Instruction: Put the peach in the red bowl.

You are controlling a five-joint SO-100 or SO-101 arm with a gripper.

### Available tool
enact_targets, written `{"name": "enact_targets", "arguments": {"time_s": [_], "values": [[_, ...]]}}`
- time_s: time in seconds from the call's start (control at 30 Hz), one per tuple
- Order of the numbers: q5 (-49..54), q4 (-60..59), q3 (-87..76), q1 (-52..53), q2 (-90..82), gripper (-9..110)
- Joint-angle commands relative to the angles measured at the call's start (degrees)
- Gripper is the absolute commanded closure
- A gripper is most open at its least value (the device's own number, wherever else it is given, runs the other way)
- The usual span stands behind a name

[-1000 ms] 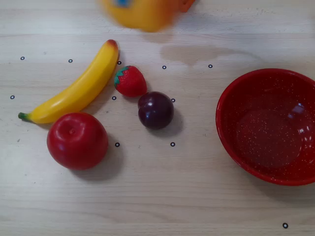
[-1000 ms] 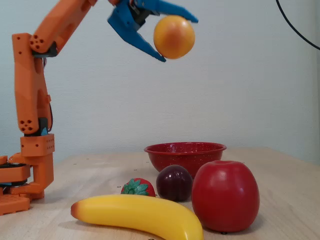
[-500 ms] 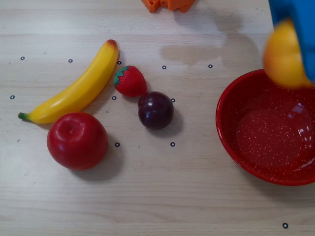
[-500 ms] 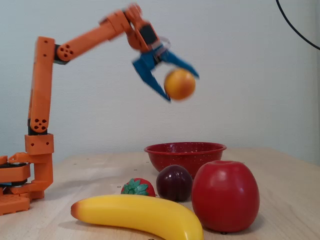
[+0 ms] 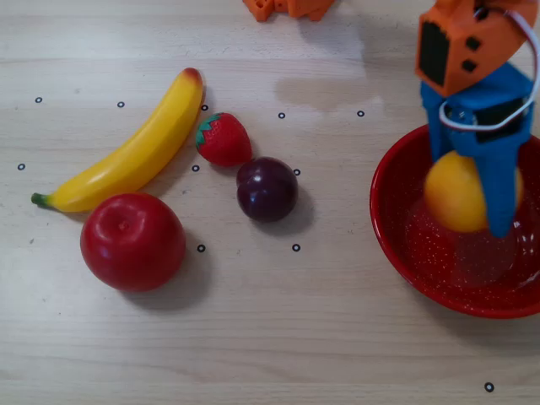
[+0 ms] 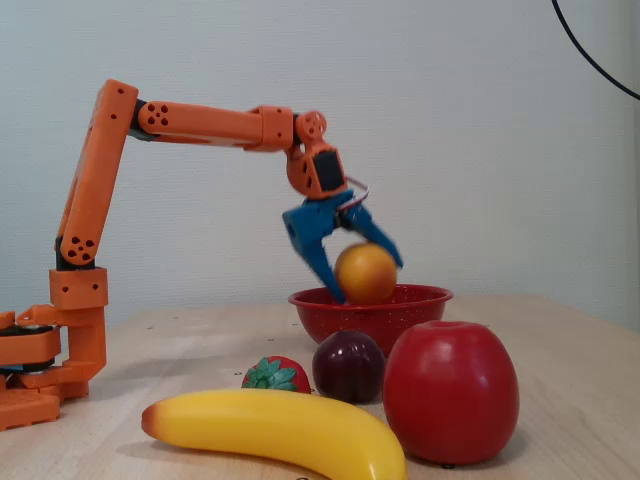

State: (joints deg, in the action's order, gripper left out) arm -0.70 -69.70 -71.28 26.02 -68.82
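Now | peach [image 6: 365, 273] gripped in tool [image 6: 362, 280] | over red bowl [image 6: 420, 300]

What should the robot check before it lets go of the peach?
1. Peach held between the fingers: ok. The gripper is shut on the peach.
2. Peach over the red bowl, not its rim: ok. In the overhead view the peach sits inside the bowl's outline.
3. Peach low enough to drop gently: ok. In the fixed view its bottom is at about rim level of the bowl.
4. Peach touching the bowl floor: no, the peach is still above it.
5. Bowl free of other fruit: ok. The plum, strawberry, apple and banana lie on the table well apart from it.
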Motion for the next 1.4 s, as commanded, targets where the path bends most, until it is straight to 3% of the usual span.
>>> {"name": "enact_targets", "arguments": {"time_s": [0.0,0.17,0.27,0.53,0.77,1.03,1.37], "values": [[-2.5,1.5,1.2,-0.1,-3.3,56],[-2.8,0.3,0.4,0.4,-3.3,46],[-2.2,-0.2,1.5,0.4,-3.6,47],[0.8,-0.3,6.5,-2.2,-10.1,82],[3.3,-3.5,4.9,-8.0,-19.2,101],[2.8,-11.7,3.2,-16.3,-29.1,101],[0.0,-7.1,-24.6,-24.7,-54.1,101]]}}
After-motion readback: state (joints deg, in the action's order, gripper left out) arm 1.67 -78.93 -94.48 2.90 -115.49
